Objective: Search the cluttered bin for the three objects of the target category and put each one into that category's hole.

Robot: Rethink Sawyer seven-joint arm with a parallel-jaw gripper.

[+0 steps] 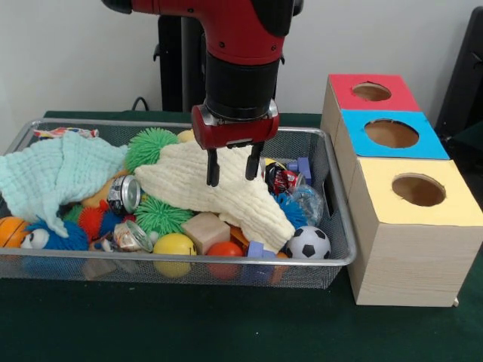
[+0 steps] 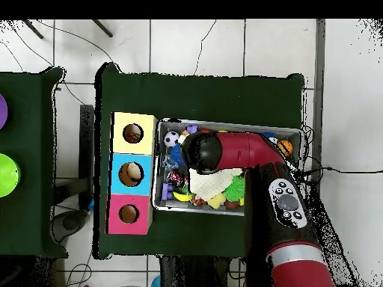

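The wire-mesh bin (image 1: 341,204) is full of toys; in the overhead view its rim (image 2: 224,212) shows beside the arm. A small white cloth piece with red, yellow and blue patches (image 1: 64,133) lies at the bin's back left corner. I see no other such pieces; they may be buried. My gripper (image 1: 232,178) is open, fingers pointing down, tips at or just above a large cream cloth (image 1: 219,192) in the bin's middle. In the overhead view the arm hides the gripper. The box to the right has red (image 1: 371,91), blue (image 1: 391,133) and yellow (image 1: 418,189) holes.
A mint cloth (image 1: 53,173) covers the bin's left part. Green spiky balls (image 1: 151,147), a can (image 1: 124,194), a wooden block (image 1: 205,230), a yellow ball (image 1: 173,247) and a soccer ball (image 1: 308,243) lie around the cream cloth.
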